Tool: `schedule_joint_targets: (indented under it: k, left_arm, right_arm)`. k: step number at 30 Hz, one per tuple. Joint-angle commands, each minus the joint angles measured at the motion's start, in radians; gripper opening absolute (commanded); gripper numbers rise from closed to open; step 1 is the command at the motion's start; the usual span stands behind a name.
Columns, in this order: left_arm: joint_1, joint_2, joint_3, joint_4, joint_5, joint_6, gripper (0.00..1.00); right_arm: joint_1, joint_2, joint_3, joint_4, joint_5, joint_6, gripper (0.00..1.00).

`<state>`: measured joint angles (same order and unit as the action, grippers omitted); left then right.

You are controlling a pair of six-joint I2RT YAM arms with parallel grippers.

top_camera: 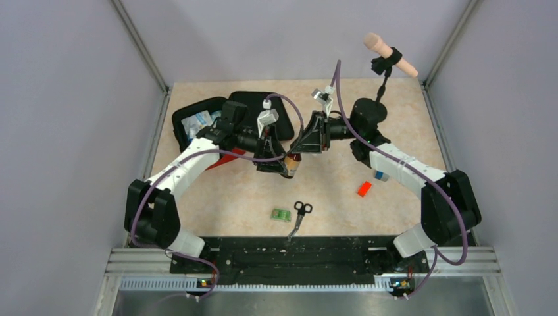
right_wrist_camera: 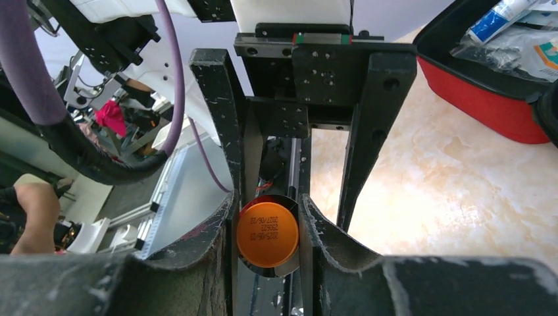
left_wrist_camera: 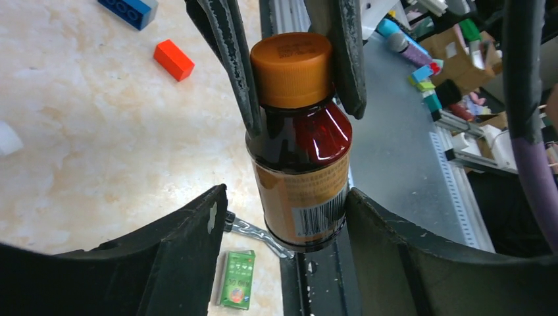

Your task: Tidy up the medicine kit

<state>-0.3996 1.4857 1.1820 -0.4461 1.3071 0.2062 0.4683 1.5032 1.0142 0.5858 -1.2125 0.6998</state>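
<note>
left arm (top_camera: 187, 158): white shells on the links, black round housings at the joints.
right arm (top_camera: 405, 168): the same white and black parts.
cables (top_camera: 345, 112): one thick purple hose along each arm.
left gripper (left_wrist_camera: 286, 197): black frame with small screw holes, a rail with green and red marks, white housing behind.
right gripper (right_wrist_camera: 266, 210): broad black curved fingers (right_wrist_camera: 342, 230), with pale scratches on the edges.
</note>
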Motion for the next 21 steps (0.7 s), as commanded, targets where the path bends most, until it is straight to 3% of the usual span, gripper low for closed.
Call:
schedule_joint_targets:
  k: [1,6,21]
  left_arm:
    - [-0.01,0.025,-0.02,0.16,0.09,-0.161,0.69]
    - [-0.021,0.023,-0.066,0.357,0.101,-0.351,0.66]
    - [-0.042,0.041,-0.058,0.388,0.17,-0.427,0.34]
  right_arm:
    - [-0.002,-0.028,-0.002,0.079,0.016,0.007,0.0]
    - [-0.002,-0.03,-0.008,0.016,0.05,-0.048,0.0]
    - [-0.002,-0.041,-0.015,-0.049,0.075,-0.112,0.0]
